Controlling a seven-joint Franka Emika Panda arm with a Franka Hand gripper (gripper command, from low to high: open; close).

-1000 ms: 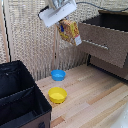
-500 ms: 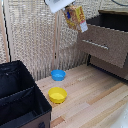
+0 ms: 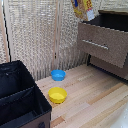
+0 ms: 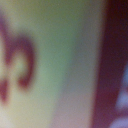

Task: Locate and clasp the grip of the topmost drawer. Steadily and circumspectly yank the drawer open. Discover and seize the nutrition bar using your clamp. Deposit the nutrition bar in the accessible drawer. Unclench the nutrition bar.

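Observation:
The nutrition bar [image 3: 84,8], orange-red and yellow, hangs in the air at the top edge of the exterior view, above the left end of the topmost drawer [image 3: 104,46]. That drawer is pulled out, showing its dark inside [image 3: 110,21] and a metal handle [image 3: 95,44]. Of my clamp [image 3: 75,3] nothing shows in the exterior view; the arm is out of frame. The wrist view is filled by a blurred close-up of the packet's print [image 4: 50,60], so the clamp is shut on it.
A blue bowl [image 3: 58,75] and a yellow bowl [image 3: 57,94] sit on the wooden floor. A big black fabric box [image 3: 20,100] stands at the exterior view's left. A woven screen [image 3: 40,35] lines the back. The lower drawer [image 3: 116,67] is shut.
The clamp with the bar has risen and moved toward the exterior view's right, up to the open drawer. The white arm has left the frame.

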